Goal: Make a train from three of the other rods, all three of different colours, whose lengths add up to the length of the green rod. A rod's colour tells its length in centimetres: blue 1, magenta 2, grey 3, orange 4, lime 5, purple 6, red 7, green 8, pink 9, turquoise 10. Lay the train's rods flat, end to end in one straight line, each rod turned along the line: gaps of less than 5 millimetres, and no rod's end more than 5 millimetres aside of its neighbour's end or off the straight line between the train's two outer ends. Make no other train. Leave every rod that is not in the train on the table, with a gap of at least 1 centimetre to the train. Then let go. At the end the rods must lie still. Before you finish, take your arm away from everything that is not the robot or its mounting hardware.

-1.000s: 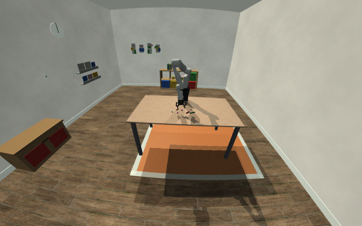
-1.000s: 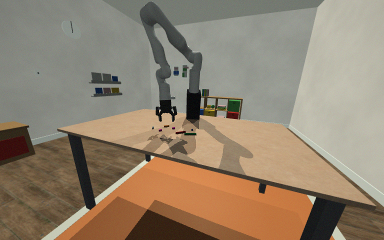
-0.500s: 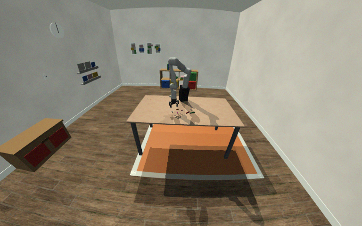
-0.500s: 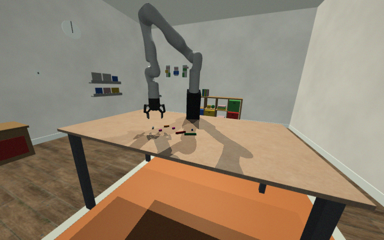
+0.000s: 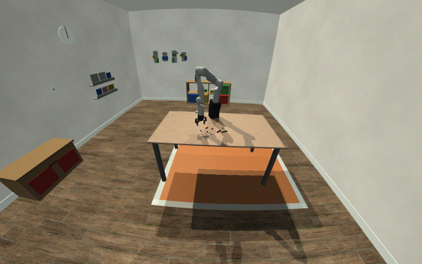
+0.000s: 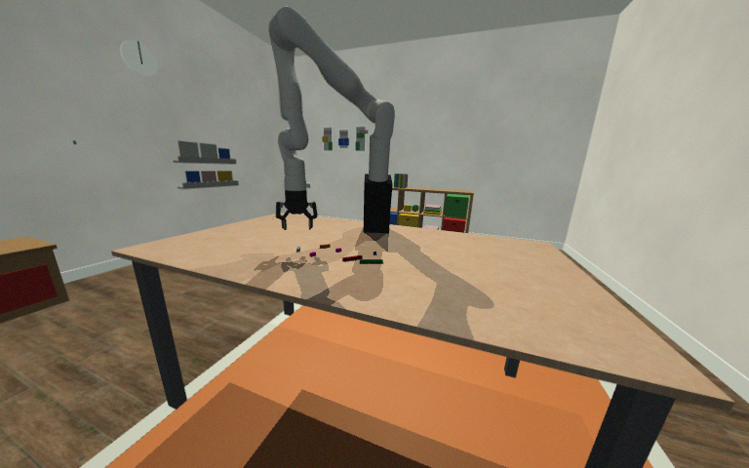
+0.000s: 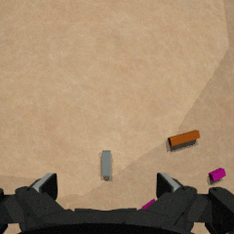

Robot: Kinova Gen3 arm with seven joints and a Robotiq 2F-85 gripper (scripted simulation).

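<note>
My gripper (image 6: pixel 296 220) hangs open well above the table, over the left end of the group of rods; it also shows in the top view (image 5: pixel 200 121). In the wrist view a small grey rod (image 7: pixel 106 164) lies flat just ahead of the point between my fingers. An orange rod (image 7: pixel 184 139) and a magenta rod (image 7: pixel 216 174) lie to its right, and a second magenta rod (image 7: pixel 148 204) peeks out by the right finger. In the exterior view the red rod (image 6: pixel 351 257), green rod (image 6: pixel 371 261) and blue rod (image 6: pixel 374 253) lie further right.
The robot's black base (image 6: pixel 377 204) stands on the table behind the rods. The rods lie scattered and apart from one another in the table's middle. A shelf unit (image 6: pixel 433 210) stands at the back wall.
</note>
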